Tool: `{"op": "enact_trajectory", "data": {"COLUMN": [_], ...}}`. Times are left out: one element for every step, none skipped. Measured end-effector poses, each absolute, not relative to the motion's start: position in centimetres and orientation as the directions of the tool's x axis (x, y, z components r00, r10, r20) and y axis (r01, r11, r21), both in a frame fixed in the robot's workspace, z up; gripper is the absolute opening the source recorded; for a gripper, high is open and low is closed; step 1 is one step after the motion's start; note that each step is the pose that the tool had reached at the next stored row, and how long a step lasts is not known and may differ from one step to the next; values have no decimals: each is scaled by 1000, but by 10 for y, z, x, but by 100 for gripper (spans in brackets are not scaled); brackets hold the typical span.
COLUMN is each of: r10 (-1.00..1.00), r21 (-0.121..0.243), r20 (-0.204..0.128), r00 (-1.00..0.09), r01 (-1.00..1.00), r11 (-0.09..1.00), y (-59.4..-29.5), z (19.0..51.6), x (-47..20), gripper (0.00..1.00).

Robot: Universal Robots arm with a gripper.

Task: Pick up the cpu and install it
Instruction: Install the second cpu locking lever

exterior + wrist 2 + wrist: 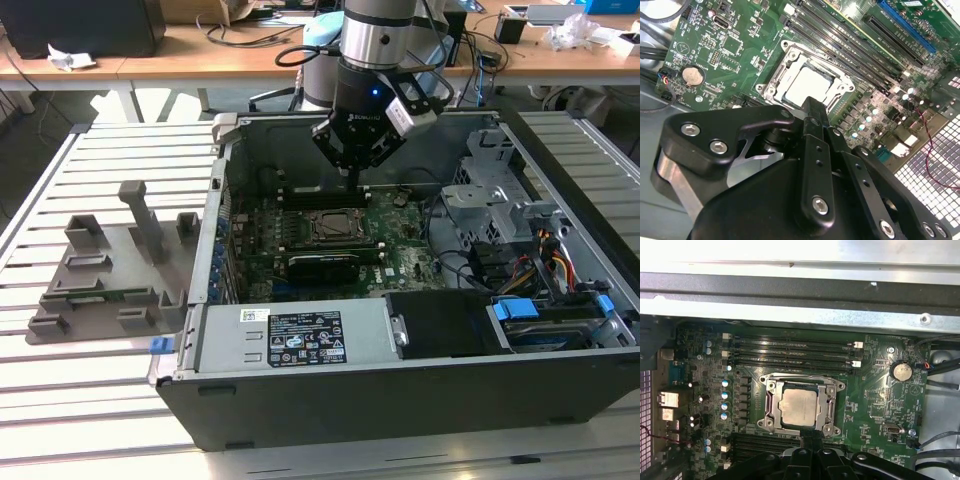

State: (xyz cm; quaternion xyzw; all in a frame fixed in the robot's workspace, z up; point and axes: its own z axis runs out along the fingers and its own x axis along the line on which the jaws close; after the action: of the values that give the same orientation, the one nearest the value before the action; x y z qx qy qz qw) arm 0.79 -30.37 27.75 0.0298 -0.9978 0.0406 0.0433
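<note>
The cpu (799,406) lies flat inside the socket frame (771,407) on the green motherboard (867,405), in the middle of the open computer case (300,395) that rests on the slatted surface (110,400). The tool (352,172) hangs just above the board, near the case's rear wall, and holds nothing; in the second wrist view its fingers (812,125) look pressed together, their tip just beside the socket's edge. Memory slots (790,352) run alongside the socket.

The arm (378,40) points its closed, empty gripper (352,178) straight down.
</note>
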Motion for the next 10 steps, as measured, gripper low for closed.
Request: {"op": "enact_trajectory", "data": {"r10": [-56,-57,-57,-57,-58,-59,-59,-59,-59,-59], "r21": [-78,-76,-73,-68,-52,-44,-42,-42,-42,-42], "r20": [89,89,88,88,87,87,87,87,87,87], "r00": [-994,-994,-994,-994,-994,-994,-994,-994,-994,-994], "r01": [-63,-63,-63,-63,-63,-63,-63,-63,-63,-63], "r11": [995,995,995,996,997,997,997,997,997,997], "y": [-304,-304,-305,-306,-311,-314,-315,-318,-319,-320], "z": [278,278,278,278,278,278,277,278,278,277], "x": [8,8,8,8,8,8,8,8,8,8], "gripper": [11,11,11,11,11,11,11,11,11,11]}}
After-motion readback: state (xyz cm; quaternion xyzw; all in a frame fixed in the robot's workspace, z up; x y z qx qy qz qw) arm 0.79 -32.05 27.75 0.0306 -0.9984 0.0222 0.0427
